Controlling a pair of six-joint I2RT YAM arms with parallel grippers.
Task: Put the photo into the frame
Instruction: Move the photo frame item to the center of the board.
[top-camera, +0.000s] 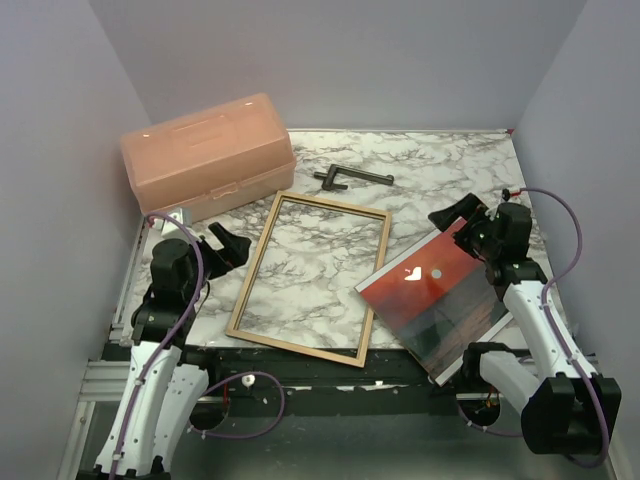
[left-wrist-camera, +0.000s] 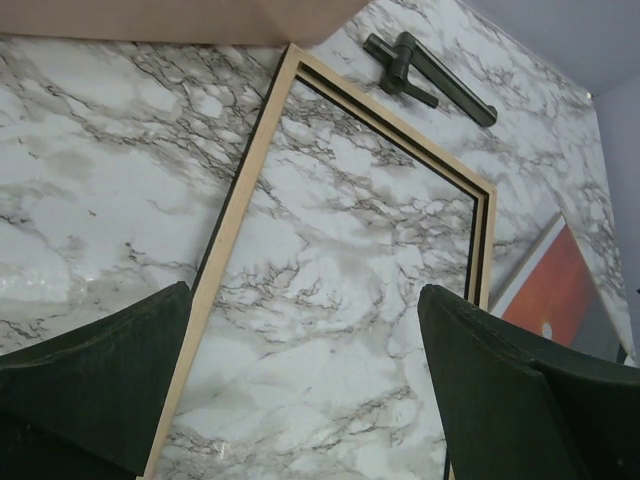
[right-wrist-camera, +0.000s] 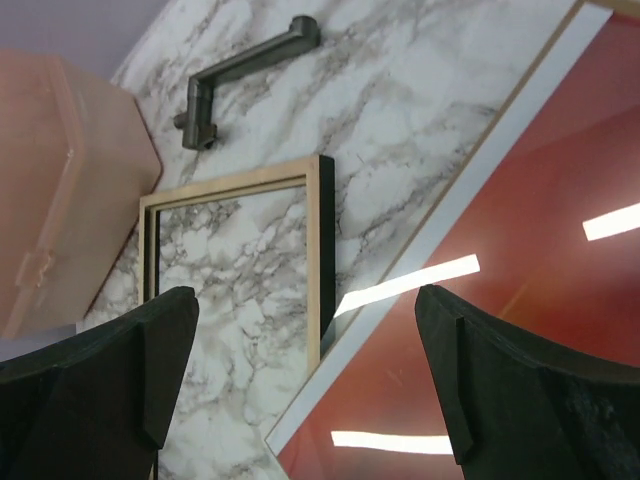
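Hovering left hand (top-camera: 228, 245): wide open, holding nothing, up over the bench by the left side of the frame.
Right hand (top-camera: 460, 222): wide open too, holding nothing, over the far corner of the photo.
Photo (top-camera: 440, 290): flat on the right side of the bench, picture side up. You can see a red sky and a little white sun. It is shiny, with bright stripes of light on it. It lies at a slant, and its near corner sticks out past the front edge. It lies with its left corner over the right side of the frame, not inside it.
Frame (top-camera: 310, 272): flat in the middle of the bench, light wood side up. The marble shows through its middle.
Bench (top-camera: 450, 165): white marble with grey lines.
Handle (top-camera: 350, 178): small dark metal piece behind the frame.
Box (top-camera: 208, 155): big and pink, lid shut, in the far left corner.
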